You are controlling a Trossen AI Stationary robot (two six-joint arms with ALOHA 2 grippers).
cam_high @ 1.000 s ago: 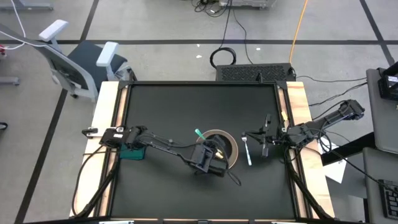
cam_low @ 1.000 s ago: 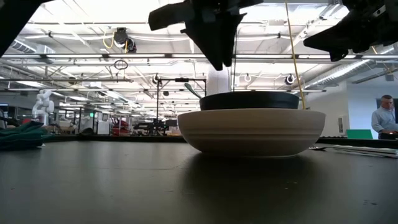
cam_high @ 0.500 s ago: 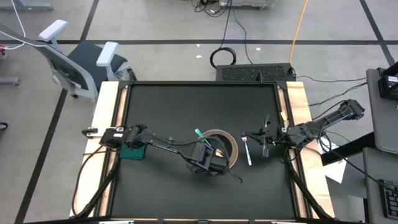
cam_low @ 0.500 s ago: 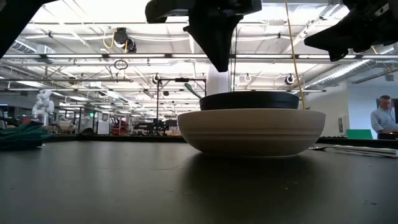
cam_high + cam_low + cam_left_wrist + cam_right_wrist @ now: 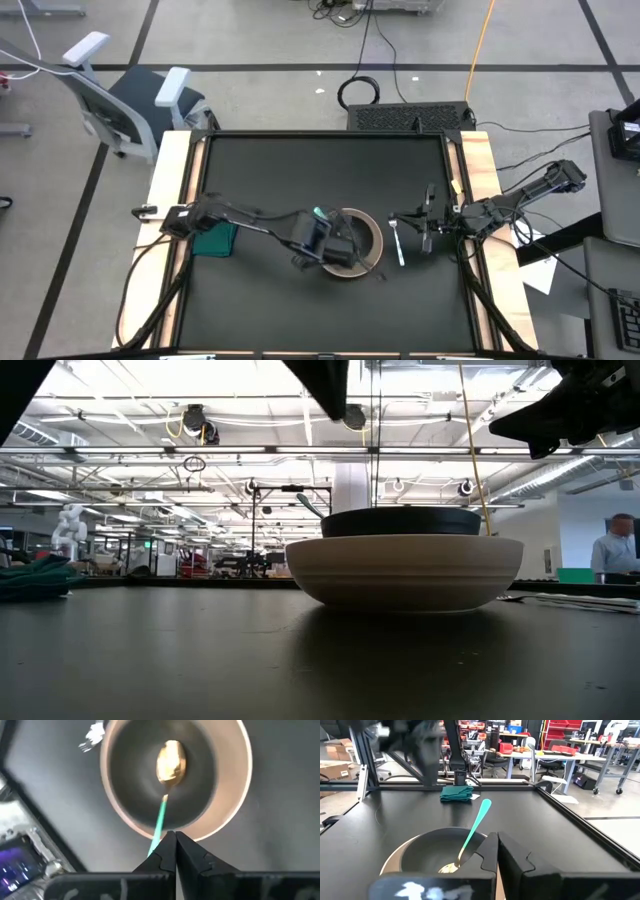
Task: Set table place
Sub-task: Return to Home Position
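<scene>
A pinkish-beige plate [image 5: 372, 232] sits on the black table [image 5: 280, 170] with a black bowl [image 5: 140, 775] inside it. The spoon lies in the bowl: its gold end [image 5: 171, 761] is on the bowl's floor and its green handle [image 5: 481, 814] leans on the rim, free end up. A silver fork [image 5: 398, 242] lies flat on the table right of the plate. My left gripper [image 5: 175, 842] is shut and hovers above the plate's left edge, clear of the spoon. My right gripper [image 5: 497, 851] is shut and waits level at the table's right, beside the fork.
A folded green cloth [image 5: 215, 240] lies near the table's left edge. Pale wooden strips [image 5: 172, 200] run along both short sides. Open black tabletop stretches in front of and behind the plate. A person [image 5: 610, 555] stands far off in the room.
My left gripper has risen from just over the bowl and shifted toward the table's left edge, turning a little as it went. The spoon, bowl, plate and fork have stayed where they were.
</scene>
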